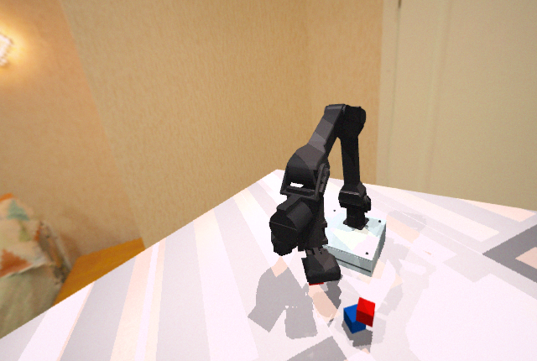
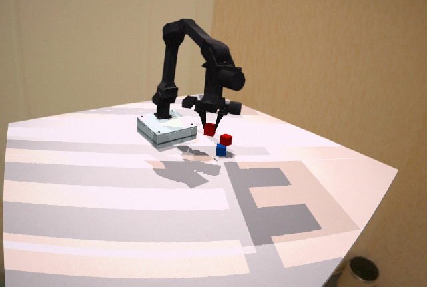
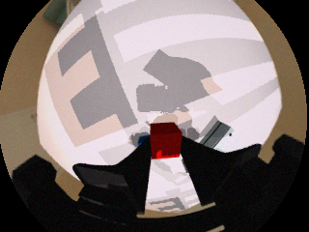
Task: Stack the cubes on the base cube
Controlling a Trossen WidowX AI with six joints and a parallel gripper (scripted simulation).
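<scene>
The surface lies well below the arm. Swinging in low risks knocking the placed red cube off the blue cube. The jaws clench the second red cube, lifted, near that stack.

One cube sits atop another; a third hangs beside them.

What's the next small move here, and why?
Probably carry the held red cube sideways above the blue base cube's bare corner. The gripper is shut on it, off the table, and the other red cube caps one corner already.
</scene>
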